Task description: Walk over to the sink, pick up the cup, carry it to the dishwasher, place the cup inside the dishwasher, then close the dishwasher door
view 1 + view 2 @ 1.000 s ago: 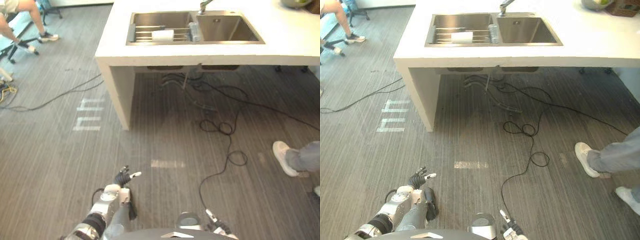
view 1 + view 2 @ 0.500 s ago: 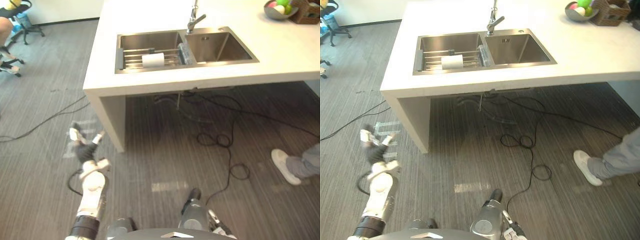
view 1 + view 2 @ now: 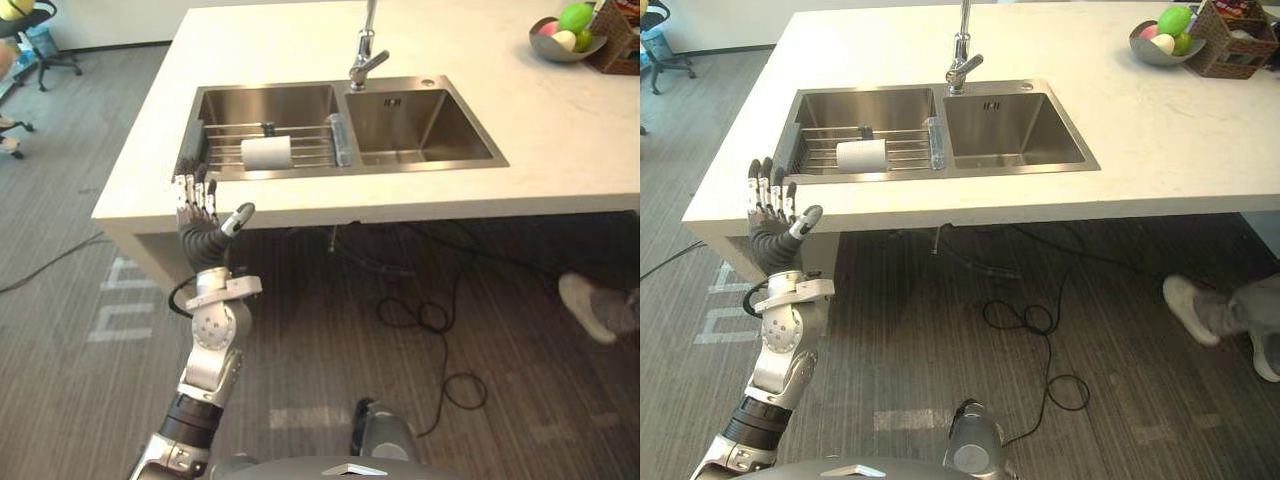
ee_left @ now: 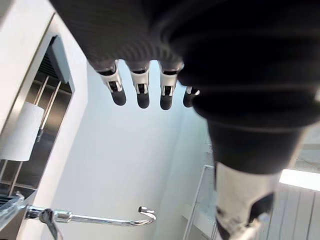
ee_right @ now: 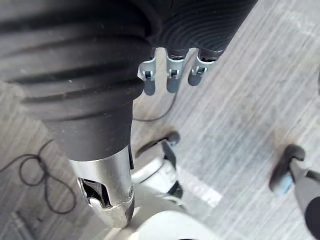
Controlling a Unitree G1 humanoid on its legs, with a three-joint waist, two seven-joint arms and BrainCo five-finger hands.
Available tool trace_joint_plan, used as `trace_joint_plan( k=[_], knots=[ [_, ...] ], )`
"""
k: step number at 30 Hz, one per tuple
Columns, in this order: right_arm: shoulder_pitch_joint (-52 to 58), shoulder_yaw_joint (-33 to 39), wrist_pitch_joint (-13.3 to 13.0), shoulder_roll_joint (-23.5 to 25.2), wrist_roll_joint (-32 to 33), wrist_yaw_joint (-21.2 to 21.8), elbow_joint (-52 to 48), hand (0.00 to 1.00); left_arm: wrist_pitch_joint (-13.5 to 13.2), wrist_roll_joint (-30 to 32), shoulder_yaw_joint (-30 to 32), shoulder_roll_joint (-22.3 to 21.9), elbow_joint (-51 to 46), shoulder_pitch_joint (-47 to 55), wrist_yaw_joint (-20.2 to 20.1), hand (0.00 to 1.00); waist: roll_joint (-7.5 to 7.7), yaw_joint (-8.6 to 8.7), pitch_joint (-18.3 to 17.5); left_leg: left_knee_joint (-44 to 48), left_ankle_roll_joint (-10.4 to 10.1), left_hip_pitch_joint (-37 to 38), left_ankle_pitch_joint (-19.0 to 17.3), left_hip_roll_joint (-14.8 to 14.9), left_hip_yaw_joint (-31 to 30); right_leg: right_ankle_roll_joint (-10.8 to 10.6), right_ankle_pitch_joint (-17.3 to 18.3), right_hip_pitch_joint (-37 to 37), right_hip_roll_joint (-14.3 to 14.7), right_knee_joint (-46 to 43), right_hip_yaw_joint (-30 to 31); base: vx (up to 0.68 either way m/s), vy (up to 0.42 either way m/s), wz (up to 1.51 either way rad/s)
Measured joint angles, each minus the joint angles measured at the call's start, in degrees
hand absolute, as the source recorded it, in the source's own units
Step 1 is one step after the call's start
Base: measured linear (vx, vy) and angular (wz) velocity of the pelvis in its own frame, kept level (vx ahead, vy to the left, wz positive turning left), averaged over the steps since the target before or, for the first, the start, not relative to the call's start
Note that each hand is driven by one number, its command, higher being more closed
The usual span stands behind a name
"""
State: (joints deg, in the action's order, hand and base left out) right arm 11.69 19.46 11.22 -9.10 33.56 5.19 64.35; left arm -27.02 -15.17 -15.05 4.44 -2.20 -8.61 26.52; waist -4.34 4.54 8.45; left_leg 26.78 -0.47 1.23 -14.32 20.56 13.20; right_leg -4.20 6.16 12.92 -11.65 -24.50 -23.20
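A white cup point(image 3: 266, 152) lies on its side on a wire rack point(image 3: 310, 150) in the left basin of a double steel sink point(image 3: 350, 172), set in a white counter point(image 3: 300, 210). My left hand point(image 3: 200, 218) is raised in front of the counter's near left edge, short of the sink. Its fingers point(image 4: 142, 90) are straight and spread, and it holds nothing. The cup point(image 4: 20, 132) shows past them in the left wrist view. My right hand point(image 5: 171, 75) hangs low over the grey floor, fingers relaxed and empty.
A faucet point(image 3: 362, 58) stands behind the sink's divider. A bowl of fruit point(image 3: 560, 25) and a woven basket point(image 3: 1230, 40) sit at the counter's far right. Black cables point(image 3: 430, 320) lie under the counter. A person's shoe point(image 3: 590, 305) is at the right, an office chair point(image 3: 30, 40) far left.
The camera has come closer to the counter, so the sink sits nearer. My left hand has risen from below the counter's top to well above it.
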Motion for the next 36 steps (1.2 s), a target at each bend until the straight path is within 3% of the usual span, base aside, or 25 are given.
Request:
trace_joint_plan(
  k=[1, 2, 3, 4, 6, 7, 8, 9, 11, 13, 14, 19, 21, 24, 29, 32, 36],
  knots=[
    [0.9, 0.2, 0.6, 0.0, 0.0, 1.0, 0.1, 0.0, 0.6, -0.5, -1.2, 0.1, 0.9, -0.7, 0.2, 0.0, -0.4, 0.91, 0.4, 5.6, 0.6, -2.6, 3.2, 1.6, 0.2, 0.2, -0.4, -3.7, 0.8, 3.3, -1.9, 0.18, -0.112, 0.92],
    [1.8, 0.4, 1.5, 0.2, 0.0, 2.0, 0.1, 0.0, 1.6, -0.7, -2.2, 0.3, 1.4, -1.7, 0.2, 0.0, 0.28, 1.65, 1.3, 11.4, 0.6, -5.8, 6.3, 2.6, 0.1, 0.5, -1.2, -7.6, 1.2, 6.7, -2.7, 0.16, -0.056, 1.16],
    [2.2, 0.5, 2.3, 0.5, 0.0, 2.4, -0.2, 0.0, 2.3, -1.0, -3.3, 0.3, 1.3, -2.6, -0.3, 0.0, 0.59, 1.62, 1.6, 13.7, -2.5, -8.6, 0.7, 0.3, 1.3, 0.9, -1.8, -10.8, 0.5, 9.7, -2.5, 0.18, 0.004, 1.12],
    [2.2, 0.3, 2.7, 0.1, -0.3, 2.7, -0.1, 0.0, 2.4, -1.0, -3.3, 0.6, 0.6, -3.3, -1.0, 0.0, 1.29, 1.57, 1.8, 9.4, -1.9, -10.7, -1.2, -5.1, 1.3, 0.2, -2.2, -12.8, -0.8, 11.7, -2.6, 0.16, 0.081, 0.74],
    [1.8, -0.4, 3.2, -1.0, -1.4, 3.0, -0.1, 0.0, 3.1, -2.0, -3.1, 2.5, -1.5, -3.3, -1.8, 0.0, 1.29, 0.2, 2.0, -3.9, -2.4, -13.0, 1.2, -10.8, 1.1, -0.2, -2.1, -14.1, -1.4, 13.9, -1.9, 0.14, 0.113, 0.08],
    [2.4, -2.0, 3.7, -1.7, -2.5, 2.9, -0.6, 0.0, 3.7, -3.4, -2.5, 3.4, -3.0, -2.3, -2.4, 0.0, 1.33, -1.31, 2.1, -12.9, -3.2, -13.3, 4.9, -11.9, 1.0, -0.5, -2.0, -14.7, -1.4, 14.1, -0.8, 0.11, 0.12, -0.35],
    [2.6, -3.2, 3.9, -2.1, -2.4, 2.9, -1.0, 0.0, 4.1, -4.1, -2.0, 3.6, -3.7, -1.6, -2.8, 0.0, 1.29, -1.72, 2.2, -15.3, -3.6, -13.0, 7.0, -11.9, 0.9, -1.3, -1.5, -14.9, -1.5, 13.6, -0.3, 0.14, 0.156, -0.77],
    [3.3, -3.8, 4.5, -2.5, -2.4, 2.7, -2.5, 0.0, 4.5, -5.6, 0.1, 3.2, -4.3, -0.3, -3.5, 0.0, 0.37, -2.98, 2.3, -16.2, -4.8, -11.6, 11.3, -11.7, 0.7, -4.0, -0.2, -15.3, -1.5, 11.7, 2.0, 0.2, 0.171, -0.89],
    [3.6, -3.7, 5.5, -2.9, -2.2, 1.7, -4.0, 0.0, 6.0, -9.1, 5.4, 2.8, -5.3, 1.8, -5.2, 0.0, 0.36, -3.85, 2.9, -11.0, -3.7, -10.8, 13.0, -12.1, 1.3, -6.1, 0.3, -15.9, -2.4, 10.6, 6.6, 0.26, 0.221, -0.97],
    [4.0, -4.7, 5.8, -2.0, -1.5, 1.4, -5.2, 0.0, 6.7, -12.1, 9.0, 2.9, -7.9, 3.6, -6.8, 0.0, 0.87, -3.71, 2.8, -8.1, -0.9, -11.0, 10.7, -13.4, 3.1, -7.7, 1.4, -14.9, -4.5, 9.3, 8.9, 0.23, 0.212, -0.57],
    [4.2, -5.8, 5.7, -1.4, -1.0, 1.0, -5.4, 0.0, 6.9, -14.0, 10.5, 3.0, -9.8, 4.4, -7.9, 0.0, 1.32, -3.71, 2.6, -7.5, -0.5, -10.9, 9.3, -14.2, 4.3, -8.2, 1.8, -14.4, -5.6, 9.1, 10.0, 0.26, 0.2, -0.39],
    [4.3, -5.8, 5.4, -0.4, 0.1, -0.4, -4.3, 0.0, 7.4, -17.2, 10.1, 3.8, -13.6, 6.6, -11.4, 0.0, 1.34, -3.85, 1.3, -7.2, -0.8, -10.1, 6.2, -14.9, 6.5, -7.4, 2.3, -14.5, -6.4, 11.3, 11.4, 0.21, 0.04, -0.25],
    [4.6, -5.5, 5.2, -0.5, 0.1, -0.5, -2.5, 0.0, 7.7, -17.2, 7.8, 3.8, -13.4, 7.4, -12.4, 0.0, 1.53, -2.79, -1.3, -9.6, -0.7, -9.8, 8.2, -15.0, 6.8, -7.9, 0.6, -15.4, -5.9, 14.8, 9.6, 0.27, -0.1, 0.0],
    [4.1, -4.3, 5.3, -0.5, 0.0, -0.3, -0.5, 0.0, 7.8, -16.9, 4.4, 5.0, -11.8, 5.8, -13.6, 0.0, 1.51, -0.95, -1.8, -17.4, -2.1, -5.4, 12.2, -15.0, 5.2, -6.3, -1.0, -19.2, -3.6, 17.4, 4.7, 0.18, -0.128, 0.2],
    [4.5, -2.9, 6.1, -1.3, -1.6, 0.6, 0.3, 0.0, 8.4, -10.3, -0.2, 8.0, -11.4, 0.4, -14.4, 0.0, 0.22, -0.39, -3.6, -27.4, -4.5, -1.2, 18.2, -13.4, 4.0, -4.5, -1.8, -21.0, 0.2, 20.2, 0.6, 0.08, -0.129, 0.12],
    [4.3, -2.2, 5.3, -2.5, -2.5, 3.5, 0.2, 0.0, 12.3, -8.2, -2.1, 9.1, -9.1, -3.5, -13.3, 0.0, 0.11, 1.02, -3.7, -28.0, -4.4, 0.5, 18.7, -13.4, 4.1, -3.8, -2.3, -22.9, 0.7, 22.0, 0.3, 0.03, -0.067, -0.06],
    [4.3, -0.7, 5.2, -2.3, -2.4, 4.5, 0.3, 0.0, 16.1, -8.0, -3.1, 11.0, -8.2, -5.8, -10.3, 0.0, 0.23, 1.66, -3.7, -28.0, -4.4, 0.9, 18.7, -13.4, 4.1, -3.6, -2.4, -23.1, 0.6, 22.6, 0.1, -0.03, -0.008, -0.11]
  ],
)
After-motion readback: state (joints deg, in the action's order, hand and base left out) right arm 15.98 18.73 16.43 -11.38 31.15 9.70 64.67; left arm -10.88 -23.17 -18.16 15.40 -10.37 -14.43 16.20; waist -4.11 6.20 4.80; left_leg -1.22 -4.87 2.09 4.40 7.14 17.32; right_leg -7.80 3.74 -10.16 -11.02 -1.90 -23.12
